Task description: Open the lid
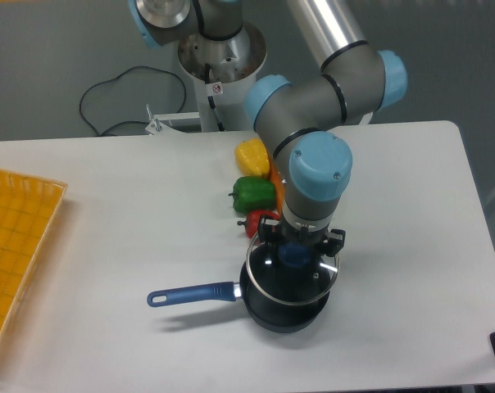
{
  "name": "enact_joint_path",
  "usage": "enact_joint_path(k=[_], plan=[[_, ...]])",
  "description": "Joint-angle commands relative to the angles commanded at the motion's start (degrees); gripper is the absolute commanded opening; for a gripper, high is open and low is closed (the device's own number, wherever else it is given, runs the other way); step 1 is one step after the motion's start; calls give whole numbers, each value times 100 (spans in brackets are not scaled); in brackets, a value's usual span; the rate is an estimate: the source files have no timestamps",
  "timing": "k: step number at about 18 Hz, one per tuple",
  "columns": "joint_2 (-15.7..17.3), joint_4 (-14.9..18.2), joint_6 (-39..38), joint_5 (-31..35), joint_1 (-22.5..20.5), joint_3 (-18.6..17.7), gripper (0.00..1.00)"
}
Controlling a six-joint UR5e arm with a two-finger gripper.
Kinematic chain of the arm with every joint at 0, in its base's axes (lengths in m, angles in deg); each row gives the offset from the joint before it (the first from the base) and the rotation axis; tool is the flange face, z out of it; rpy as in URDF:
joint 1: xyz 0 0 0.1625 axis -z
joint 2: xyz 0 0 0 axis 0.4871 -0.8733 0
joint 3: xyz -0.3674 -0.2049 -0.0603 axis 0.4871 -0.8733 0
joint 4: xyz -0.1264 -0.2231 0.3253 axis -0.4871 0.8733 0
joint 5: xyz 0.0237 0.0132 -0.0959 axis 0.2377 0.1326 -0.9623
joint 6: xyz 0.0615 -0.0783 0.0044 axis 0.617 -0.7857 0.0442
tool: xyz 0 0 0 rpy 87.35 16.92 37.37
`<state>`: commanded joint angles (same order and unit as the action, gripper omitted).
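Sitting nearest on the white worktop [411,246] is the dark round saucepan [282,311], its long blue handle [190,294] pointing left. Just above its rim hangs the round clear glass lid with a thin metal rim [293,274], lifted and shifted slightly up and right of the pan. My fingers [295,252] are clamped on its blue round knob [294,255]. Behind lie a red pepper [258,221], a green pepper [254,194] and a yellow pepper [252,153]. At far left sits a yellow mesh basket [10,246]
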<state>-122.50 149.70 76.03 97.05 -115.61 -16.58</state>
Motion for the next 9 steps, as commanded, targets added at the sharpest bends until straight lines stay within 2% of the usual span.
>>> enact_joint_path(k=[9], plan=[[-9, 0, 123, -105, -35, 0, 56]])
